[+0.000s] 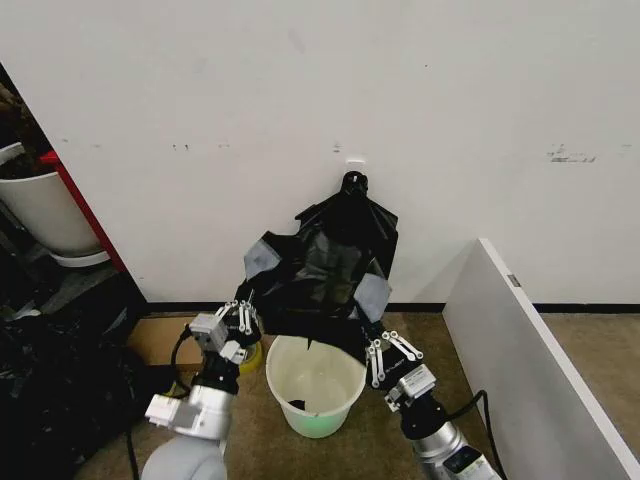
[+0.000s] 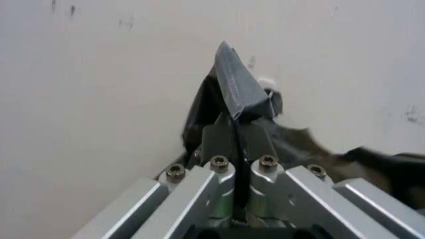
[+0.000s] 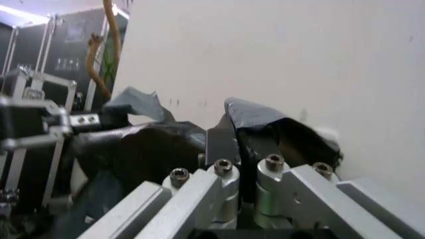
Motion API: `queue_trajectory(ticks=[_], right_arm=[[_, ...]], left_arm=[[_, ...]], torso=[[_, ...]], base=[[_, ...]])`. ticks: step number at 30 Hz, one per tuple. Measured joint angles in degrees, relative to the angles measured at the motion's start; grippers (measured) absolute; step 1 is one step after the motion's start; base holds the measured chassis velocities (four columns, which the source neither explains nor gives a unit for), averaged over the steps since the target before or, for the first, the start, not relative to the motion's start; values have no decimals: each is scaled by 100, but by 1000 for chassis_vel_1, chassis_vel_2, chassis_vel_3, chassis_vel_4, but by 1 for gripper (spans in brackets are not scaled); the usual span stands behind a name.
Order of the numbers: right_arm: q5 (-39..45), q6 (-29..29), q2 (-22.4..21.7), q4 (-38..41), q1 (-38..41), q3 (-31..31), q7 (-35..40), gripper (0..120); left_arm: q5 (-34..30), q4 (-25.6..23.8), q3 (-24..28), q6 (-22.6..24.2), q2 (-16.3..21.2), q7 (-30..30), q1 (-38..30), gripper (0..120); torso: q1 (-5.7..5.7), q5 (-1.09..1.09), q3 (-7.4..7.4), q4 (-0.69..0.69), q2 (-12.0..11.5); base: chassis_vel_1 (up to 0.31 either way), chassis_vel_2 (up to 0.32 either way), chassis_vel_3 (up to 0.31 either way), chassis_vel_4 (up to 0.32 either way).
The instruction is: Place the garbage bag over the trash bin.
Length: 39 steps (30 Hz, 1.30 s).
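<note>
Garbage bag: the garbage bag (image 1: 325, 275) is held up in the air against the wall, just above the trash bin (image 1: 316, 386). It is stretched between the two grippers, and its mouth edge hangs near the back rim of the bin.
How it will handle: it looks very light, thin and soft, with a glossy skin that is probably slippery. It has no shape of its own and will probably fold or close when it is not kept stretched. It could tear if it is pulled hard.
Where to take hold: the best place seems the mouth edge, at two opposite sides, so the opening stays wide.
Left gripper: the left gripper (image 2: 237, 130) is closed on a fold of the bag edge, at the left side of the bin.
Right gripper: the right gripper (image 3: 240, 133) is also pinched on the bag edge, at the right side of the bin.
Trash bin: it stands upright on the floor near the wall, between the two arms. It is open and mostly empty; a small dark thing lies low inside, too small to tell.
Wall hook: the top of the bag reaches a small white fitting (image 1: 354, 159) on the wall.
</note>
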Motion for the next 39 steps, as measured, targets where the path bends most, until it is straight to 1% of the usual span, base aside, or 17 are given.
queue_trajectory(ticks=[3, 7, 12, 19, 24, 27, 29, 33, 36, 39], right_arm=[[20, -8, 119, -361, 103, -94, -6, 0], [241, 2, 269, -751, 238, -150, -42, 0], [300, -20, 324, -843, 350, -66, -78, 0], [554, -52, 386, -935, 409, -62, -191, 0], [628, -25, 466, -1108, 452, -99, -266, 0], [651, 8, 541, -1340, 550, -87, -341, 0], [645, 11, 576, -1507, 641, -11, -406, 0], [585, 4, 560, -1601, 700, 92, -433, 0], [510, -25, 506, -1601, 704, 164, -433, 0], [405, -122, 395, -1528, 686, 274, -433, 0]], left_arm=[[56, 337, 47, -181, -103, -12, 33, 0], [41, 893, 142, -462, -232, 6, -137, 0], [-85, 1083, 198, -562, -301, 78, -261, 0], [-588, 1073, 292, -617, -327, 388, -408, 0], [-718, 1174, 327, -614, -369, 496, -471, 0], [-887, 1389, 366, -612, -487, 591, -595, 0], [-991, 1616, 389, -620, -632, 700, -723, 0], [-1149, 1821, 401, -620, -766, 934, -795, 0], [-1171, 1885, 403, -599, -776, 1104, -797, 0], [-1145, 1924, 405, -522, -676, 1233, -760, 0]], torso=[[1, -1, 1, -1, 0], [1, -1, 1, -1, -1], [1, -1, 1, -1, -2], [1, -1, 1, -1, -1], [1, -1, 1, -1, -1], [1, -1, 1, -1, -2], [1, -1, 1, -1, -2], [1, -1, 1, -1, -2], [1, -1, 1, -1, -1], [1, -1, 1, -1, -1]], base=[[0, 0, 0, 0], [0, 0, 0, 0], [0, 0, 0, 0], [0, 0, 0, 0], [0, 0, 0, 0], [0, 0, 0, 0], [0, 0, 0, 0], [0, 0, 0, 0], [0, 0, 0, 0], [0, 0, 0, 0]])
